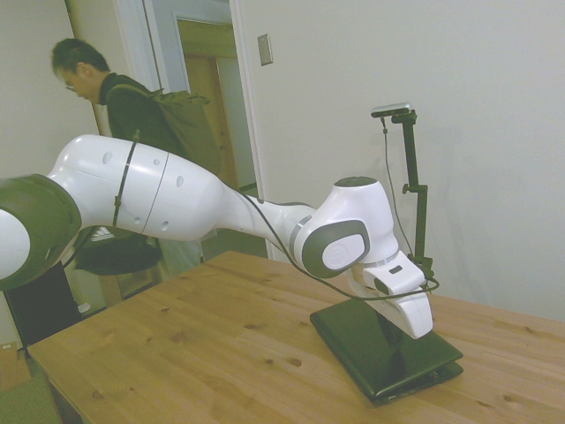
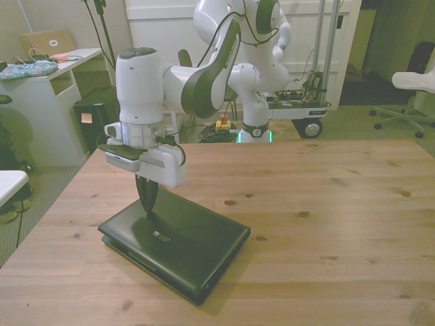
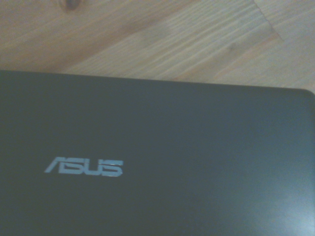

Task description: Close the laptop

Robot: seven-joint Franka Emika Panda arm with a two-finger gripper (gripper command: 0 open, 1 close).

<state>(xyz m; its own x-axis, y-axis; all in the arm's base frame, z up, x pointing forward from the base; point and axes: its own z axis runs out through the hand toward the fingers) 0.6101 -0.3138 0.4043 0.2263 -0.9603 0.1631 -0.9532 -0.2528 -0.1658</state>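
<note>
**Gripper pressed down on the nearly shut lid of the black laptop**

Your white Franka arm reaches over a light brown wooden table [image 2: 326,204] with visible knots and plank seams. The small black netbook-size laptop with a glossy lid [image 2: 178,243] lies flat on the table, toward the front view's left, turned at an angle to the table's edges. Its lid is not quite down on its base; in the front view only a thin seam shows between the two halves.

The gripper [image 2: 147,200] points straight down at the laptop. Its dark fingers are drawn together into one narrow point, with no gap showing between them, and they grasp nothing. Their tips touch the lid close to the logo. In the side view the white gripper body [image 1: 408,300] stands over the laptop [image 1: 371,349], and the fingers beneath it are reflected in the glossy surface.

The wrist view is filled by the dark lid [image 3: 197,162], where a silver ASUS logo [image 3: 84,167] is readable, with a strip of wooden table [image 3: 147,39] past the lid's edge.

In the side view a person in dark clothing [image 1: 124,115], carrying a backpack, stands in the background behind the arm, near a doorway.
</note>
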